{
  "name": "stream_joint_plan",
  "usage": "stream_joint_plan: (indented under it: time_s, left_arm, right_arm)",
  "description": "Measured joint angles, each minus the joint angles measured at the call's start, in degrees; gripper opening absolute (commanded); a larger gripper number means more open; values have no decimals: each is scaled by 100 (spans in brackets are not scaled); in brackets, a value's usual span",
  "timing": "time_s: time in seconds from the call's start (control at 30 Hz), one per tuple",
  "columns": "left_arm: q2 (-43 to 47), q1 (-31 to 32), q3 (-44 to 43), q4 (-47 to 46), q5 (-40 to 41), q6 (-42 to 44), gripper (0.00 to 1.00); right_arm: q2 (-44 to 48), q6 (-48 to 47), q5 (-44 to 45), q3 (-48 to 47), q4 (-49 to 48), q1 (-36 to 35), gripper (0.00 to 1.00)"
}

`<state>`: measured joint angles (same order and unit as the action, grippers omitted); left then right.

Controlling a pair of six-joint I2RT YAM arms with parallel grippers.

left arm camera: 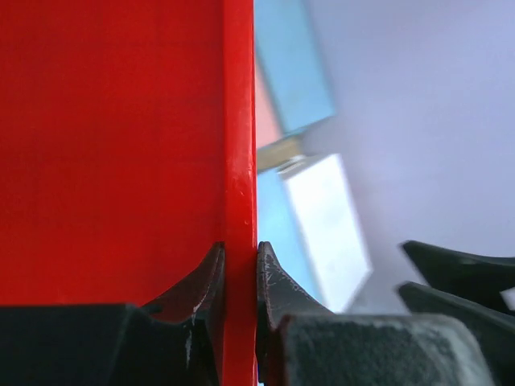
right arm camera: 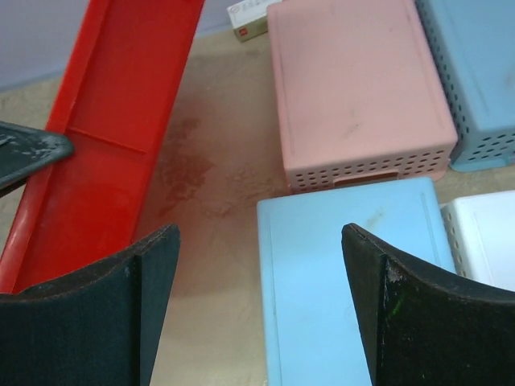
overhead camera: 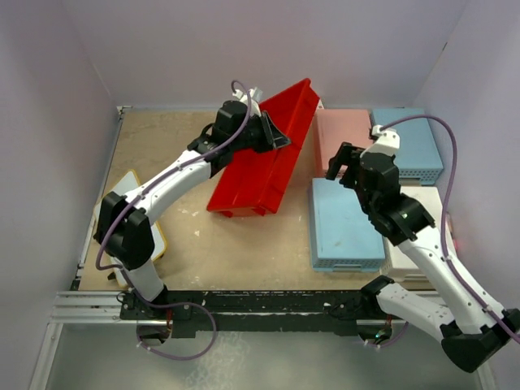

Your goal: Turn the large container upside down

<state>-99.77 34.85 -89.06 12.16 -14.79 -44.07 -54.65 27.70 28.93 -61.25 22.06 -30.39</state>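
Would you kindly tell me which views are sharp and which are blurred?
Top external: evenly lit and sharp. Left wrist: the large container is crisp, the blue basket behind it blurred. Right wrist: the pink basket is in clear focus.

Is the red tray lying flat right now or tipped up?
Tipped up, not yet over. The large container leans on one long side, its inside showing, the left claw shut on its rim.

large container point(overhead camera: 262, 162): glossy smooth red plastic | table point(overhead camera: 236, 244): matt rough wood | baskets point(overhead camera: 344, 223): matt plastic
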Motion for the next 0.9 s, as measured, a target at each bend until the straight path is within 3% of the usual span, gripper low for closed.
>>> stream_joint_plan:
  time_s: [0.13,0.27,0.57,0.9]
  left_arm:
    - [282,-26,686,-1499,-402,-1287,0]
    - [378,-114,1106,-2295,-553,-2159,0]
    - [428,-876,2647,-5014,-588,-4680,0]
    - [997,-1432,3698,-5595,-511,-5222,0]
  right_arm:
    - [387,24,304,227,-184,0,83]
    - [481,44,514,291,-214,0,83]
    - [446,138,636,291,-177,0,83]
    - [339,175,636,291,-107,0,83]
